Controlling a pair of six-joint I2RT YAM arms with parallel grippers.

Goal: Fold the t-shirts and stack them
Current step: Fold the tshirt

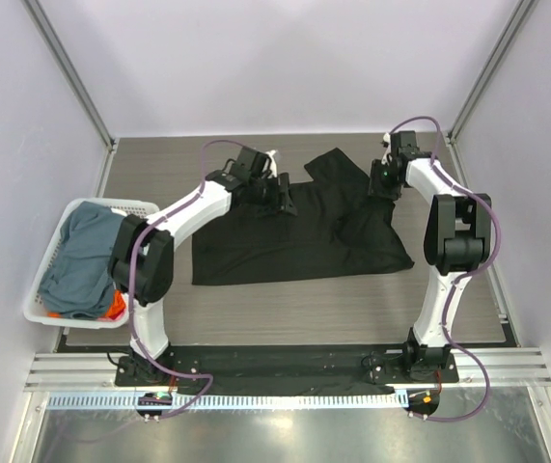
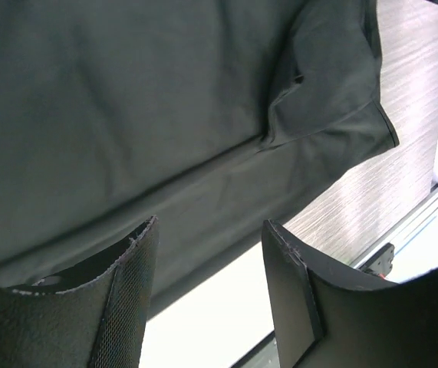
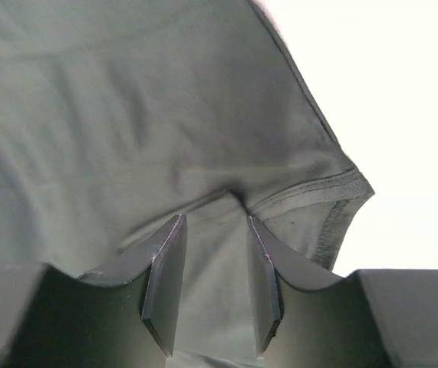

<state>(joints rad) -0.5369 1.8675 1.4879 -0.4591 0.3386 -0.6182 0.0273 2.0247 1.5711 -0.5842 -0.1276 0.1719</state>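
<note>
Pinching up far edge of black t-shirt (image 1: 294, 246): step in hand, I judge. Shirt on table (image 1: 256, 309), below both tools.
L gripper (image 2: 211, 226): jaws apart, empty, cloth just ahead of tips.
R gripper (image 3: 215, 222): closing over puckered cloth.
Tip: seat L deep on edge, lift both level.
Long axis runs gripper to gripper; neck end unclear.
</note>
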